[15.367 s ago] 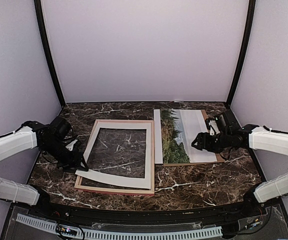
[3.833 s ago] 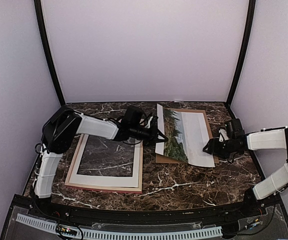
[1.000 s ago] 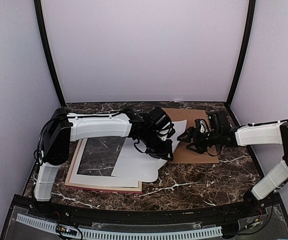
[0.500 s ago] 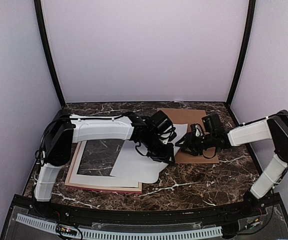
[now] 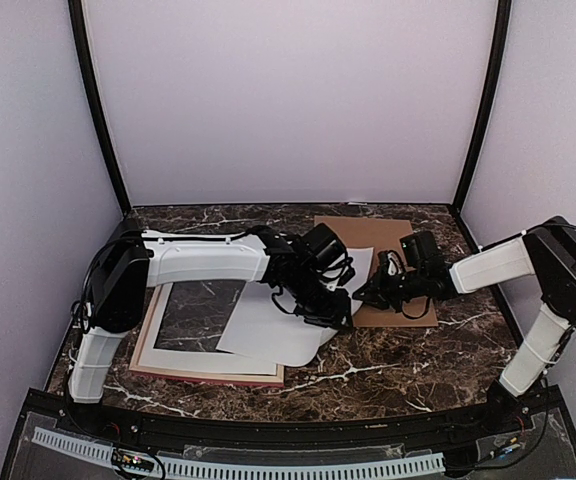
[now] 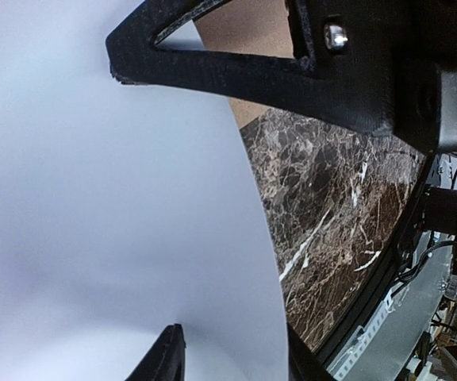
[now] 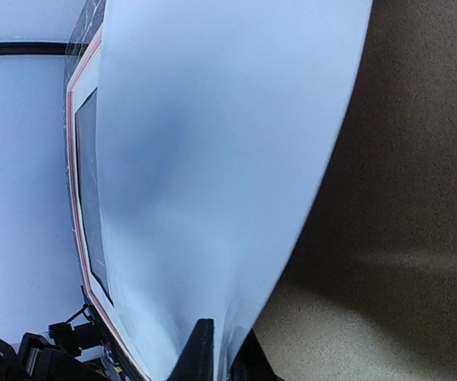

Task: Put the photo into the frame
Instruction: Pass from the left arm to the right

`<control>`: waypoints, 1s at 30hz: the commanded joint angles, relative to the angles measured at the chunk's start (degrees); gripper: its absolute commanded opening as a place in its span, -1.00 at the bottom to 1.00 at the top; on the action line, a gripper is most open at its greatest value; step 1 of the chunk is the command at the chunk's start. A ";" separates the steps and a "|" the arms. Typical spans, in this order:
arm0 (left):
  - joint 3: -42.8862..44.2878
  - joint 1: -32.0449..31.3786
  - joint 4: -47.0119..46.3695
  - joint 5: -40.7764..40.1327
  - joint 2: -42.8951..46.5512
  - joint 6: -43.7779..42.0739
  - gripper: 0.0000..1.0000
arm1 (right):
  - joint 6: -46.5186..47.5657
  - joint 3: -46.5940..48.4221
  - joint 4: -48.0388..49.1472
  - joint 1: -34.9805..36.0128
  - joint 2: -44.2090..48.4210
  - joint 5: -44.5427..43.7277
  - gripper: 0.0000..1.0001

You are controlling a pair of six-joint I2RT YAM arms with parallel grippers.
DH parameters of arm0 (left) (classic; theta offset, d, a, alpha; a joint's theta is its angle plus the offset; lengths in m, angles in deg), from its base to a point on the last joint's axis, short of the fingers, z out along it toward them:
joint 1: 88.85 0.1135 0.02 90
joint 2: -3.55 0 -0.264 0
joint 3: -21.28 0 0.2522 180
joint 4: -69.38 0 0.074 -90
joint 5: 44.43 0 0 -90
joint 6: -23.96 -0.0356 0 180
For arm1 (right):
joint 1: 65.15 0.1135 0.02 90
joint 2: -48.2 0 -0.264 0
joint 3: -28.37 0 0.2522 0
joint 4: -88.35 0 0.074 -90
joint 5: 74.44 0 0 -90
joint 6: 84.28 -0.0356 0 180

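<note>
Thin-railed pinkish wooden rectangular frame (image 5: pixel 208 375) flat on dark brown marble table (image 5: pixel 408 360); white card mat with cut-out window (image 5: pixel 198 360) lies inside it. Rectangular paper photo (image 5: pixel 268 330), plain white back up, drapes across the frame's right rail: left part over the mat, right part off the frame, far corner reaching the brown rectangular backing board (image 5: pixel 373 232) just right of the frame. Sheet bowed, not flat. Left gripper (image 5: pixel 328 305) at photo's right side, beyond the frame; wrist view shows its black fingers (image 6: pixel 236 71) standing apart either side of the sheet, open, not pinching. Right gripper (image 5: pixel 366 296) just right of it, fingertips (image 7: pixel 201 349) drawn together on photo's edge, clamping it.
</note>
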 commanded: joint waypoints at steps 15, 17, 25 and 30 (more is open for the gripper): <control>-7.55 -0.45 8.60 -1.96 16.46 -10.75 0.35 | 6.32 4.98 -8.35 -0.20 4.80 -2.90 -1.00; -10.78 -0.42 7.76 -0.25 19.91 -11.90 0.38 | 7.11 5.51 -9.91 -0.45 5.24 -3.59 -1.00; -23.19 7.06 6.23 1.18 35.05 -13.69 0.51 | 12.11 7.48 -14.11 -0.92 7.81 -2.38 -1.00; -31.45 19.86 5.47 -1.32 44.89 -13.75 0.61 | 16.21 8.79 -18.54 -0.86 10.24 -1.65 -1.00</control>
